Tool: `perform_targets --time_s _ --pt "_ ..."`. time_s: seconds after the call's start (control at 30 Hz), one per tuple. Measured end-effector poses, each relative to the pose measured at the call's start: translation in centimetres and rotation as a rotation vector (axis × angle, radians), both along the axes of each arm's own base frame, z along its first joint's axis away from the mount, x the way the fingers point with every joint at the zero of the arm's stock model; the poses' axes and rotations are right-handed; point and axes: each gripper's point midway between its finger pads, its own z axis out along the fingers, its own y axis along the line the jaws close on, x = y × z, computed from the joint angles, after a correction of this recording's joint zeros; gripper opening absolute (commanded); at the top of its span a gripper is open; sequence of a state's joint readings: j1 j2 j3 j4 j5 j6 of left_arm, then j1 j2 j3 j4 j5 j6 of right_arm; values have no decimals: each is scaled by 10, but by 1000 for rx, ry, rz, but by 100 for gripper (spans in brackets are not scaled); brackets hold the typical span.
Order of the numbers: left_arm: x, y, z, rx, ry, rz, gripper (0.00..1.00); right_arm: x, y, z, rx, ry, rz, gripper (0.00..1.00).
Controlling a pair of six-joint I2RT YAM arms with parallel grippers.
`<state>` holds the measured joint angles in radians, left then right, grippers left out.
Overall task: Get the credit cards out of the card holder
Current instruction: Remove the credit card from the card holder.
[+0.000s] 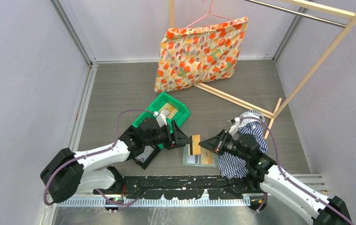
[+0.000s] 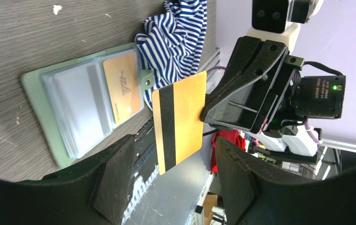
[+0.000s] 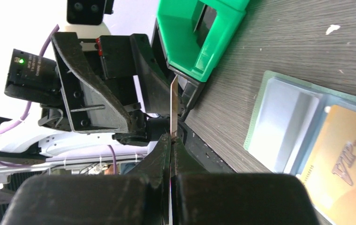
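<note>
Top external view: right tool [image 1: 204, 144] pinches a gold credit card [image 1: 195, 145] above the open card holder [image 1: 199, 160] on the tabletop [image 1: 119, 89]; left tool [image 1: 185, 139] gapes facing it and should clamp squarely before any release.

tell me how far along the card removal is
Done: the card holder lies open, and something tan, possibly a card, lies in the green bin. In hand: the right end effector is shut on a gold card held clear of the holder, with the open left end effector facing it. Left: a gold VIP card sits in a slot.
</note>
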<state>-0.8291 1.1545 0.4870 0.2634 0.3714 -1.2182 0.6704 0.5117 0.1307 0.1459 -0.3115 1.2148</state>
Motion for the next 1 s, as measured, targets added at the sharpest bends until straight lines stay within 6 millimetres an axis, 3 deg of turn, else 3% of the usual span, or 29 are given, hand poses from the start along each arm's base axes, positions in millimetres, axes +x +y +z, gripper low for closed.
perform_targets --time_s 0.37,0.5,0.7,0.73,0.83,0.97,1.0 --pt "-3 -9 1 -79 25 -22 47 2 11 8 44 -6 39 1" --pt "-2 -11 4 -95 18 -27 33 4 14 12 65 -12 45 1" --pt "0 -12 7 -111 22 -22 2 6 16 12 73 -2 46 1" --pt "0 -11 8 -113 25 -21 1 6 17 11 71 1 45 2" --pt "1 -10 8 -113 19 -18 1 7 17 6 59 19 43 47" --pt "6 -2 4 -21 7 -8 0 6 15 -4 23 43 39 81" --pt "10 2 7 38 -6 0 1 6 13 -7 6 50 35 83"
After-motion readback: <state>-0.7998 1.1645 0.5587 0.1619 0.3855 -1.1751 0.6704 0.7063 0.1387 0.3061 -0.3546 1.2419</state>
